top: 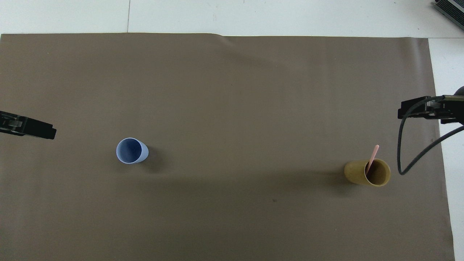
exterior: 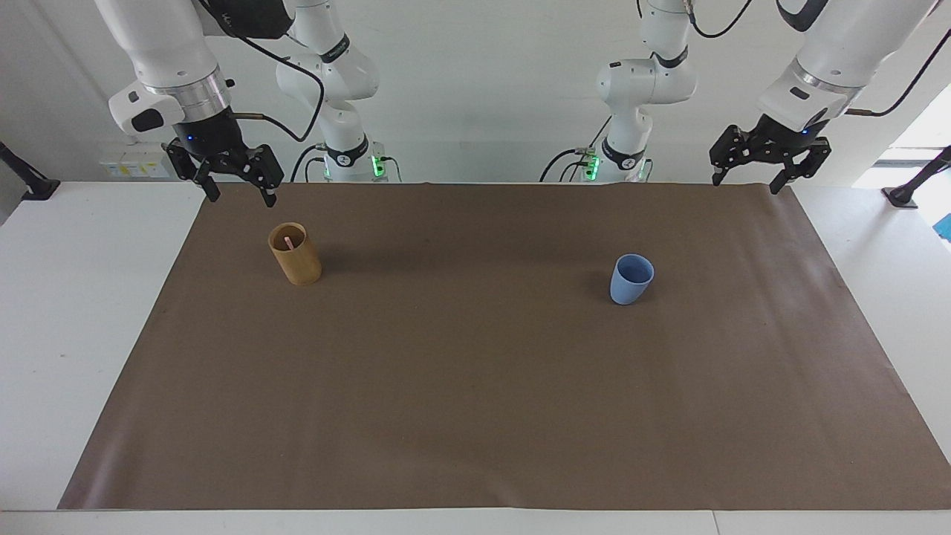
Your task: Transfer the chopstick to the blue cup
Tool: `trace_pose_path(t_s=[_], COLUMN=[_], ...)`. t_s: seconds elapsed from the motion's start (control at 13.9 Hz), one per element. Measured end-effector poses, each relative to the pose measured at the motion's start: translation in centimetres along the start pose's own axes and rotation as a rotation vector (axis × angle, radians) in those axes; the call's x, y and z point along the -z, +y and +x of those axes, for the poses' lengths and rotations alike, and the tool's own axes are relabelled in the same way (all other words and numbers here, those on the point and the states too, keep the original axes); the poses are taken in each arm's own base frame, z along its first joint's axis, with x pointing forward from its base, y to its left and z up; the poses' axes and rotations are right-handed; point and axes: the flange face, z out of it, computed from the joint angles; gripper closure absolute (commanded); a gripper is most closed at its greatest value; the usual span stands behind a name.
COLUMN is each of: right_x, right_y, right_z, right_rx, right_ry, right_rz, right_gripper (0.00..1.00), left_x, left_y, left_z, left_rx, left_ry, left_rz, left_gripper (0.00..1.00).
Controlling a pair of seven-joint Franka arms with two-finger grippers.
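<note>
While the chopstick [top: 372, 158] stands leaning in the tan holder [exterior: 295, 254], nothing of the transfer is done yet; I judge the step in hand to be the approach before the first grasp. Taking things from largest to smallest: one desk [exterior: 67, 312], one brown mat [exterior: 475, 386] spread over it, two arms, each with one gripper, one tan holder, one blue cup [exterior: 631, 279], one chopstick. The right gripper [exterior: 235, 184] hangs with its jaws apart and empty; the holder stands just below it on the mat, a little toward the middle of the desk. The left gripper [exterior: 745, 172] hangs over the mat's edge at its own end, jaws also apart and holding nothing, with the blue cup below it and toward the middle, well apart from the holder. The next move, as I read it, calls for the left gripper to come down to the blue cup.
</note>
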Motion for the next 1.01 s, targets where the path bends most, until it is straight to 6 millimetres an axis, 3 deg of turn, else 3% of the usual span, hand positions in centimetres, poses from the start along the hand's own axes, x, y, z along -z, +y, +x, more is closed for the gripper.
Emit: trace_pose_path(t_s=[0.14, 0.29, 0.43, 0.58, 0.79, 1.01], right_x=[0.0, 0.0, -0.1, -0.3, -1.6, -4.7], right_y=[0.0, 0.0, 0.0, 0.1, 0.1, 0.0], right_z=[0.0, 0.0, 0.0, 0.0, 0.2, 0.5], right_rx=[0.000, 0.000, 0.000, -0.002, -0.002, -0.002], right_ry=[0.000, 0.000, -0.001, -0.004, 0.000, 0.015], right_rz=[0.000, 0.000, 0.000, -0.001, 0.000, 0.002], right_gripper=[0.00, 0.00, 0.00, 0.00, 0.00, 0.00], left_x=[-0.7, -2.7, -7.2, -12.2, -18.8, -24.9], left_y=[-0.1, -1.0, -2.2, -2.1, -0.4, 1.9], left_z=[0.3, 1.0, 1.9, 2.4, 2.5, 1.9], left_rx=[0.000, 0.013, 0.037, 0.075, 0.104, 0.104], left_ry=[0.003, 0.014, 0.015, 0.015, 0.019, -0.001], left_rz=[0.001, 0.003, 0.002, -0.014, -0.053, -0.070], left_gripper=[0.00, 0.00, 0.00, 0.00, 0.00, 0.00])
